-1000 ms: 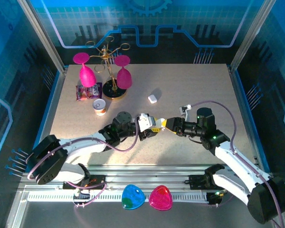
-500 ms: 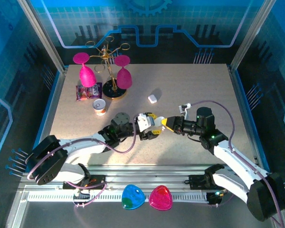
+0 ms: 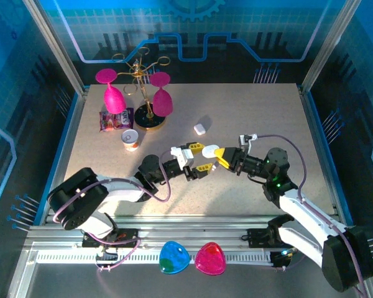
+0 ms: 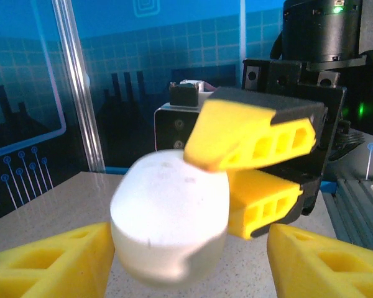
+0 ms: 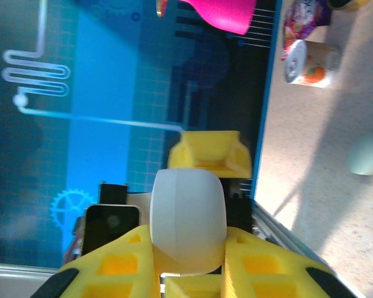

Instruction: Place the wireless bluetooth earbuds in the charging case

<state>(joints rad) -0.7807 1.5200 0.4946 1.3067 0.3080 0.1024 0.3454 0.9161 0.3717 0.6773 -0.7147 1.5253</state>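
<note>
A white pebble-shaped charging case [image 5: 188, 226] is pinched between the yellow fingers of my right gripper [image 5: 189, 251], which is shut on it above the table's middle [image 3: 219, 155]. In the left wrist view the same case [image 4: 169, 217] hangs in front of the lens with the right gripper's fingers [image 4: 252, 133] clamped on its far side. My left gripper [image 4: 189, 251] is open. Its fingers stand apart on either side of the case, a gap showing at the right one. From above, the left gripper [image 3: 198, 158] faces the right one closely. The earbuds are out of view.
A second small pale case [image 3: 200, 128] lies on the table behind the grippers. At the back left stand a gold rack with pink glasses [image 3: 143, 93], a snack packet [image 3: 115, 119] and a small can [image 3: 131, 139]. Blue [image 3: 173, 257] and pink [image 3: 210, 258] pieces rest on the front rail.
The left gripper has opened and let go of the white case. The right gripper has shut on it. Both grippers have risen slightly.
</note>
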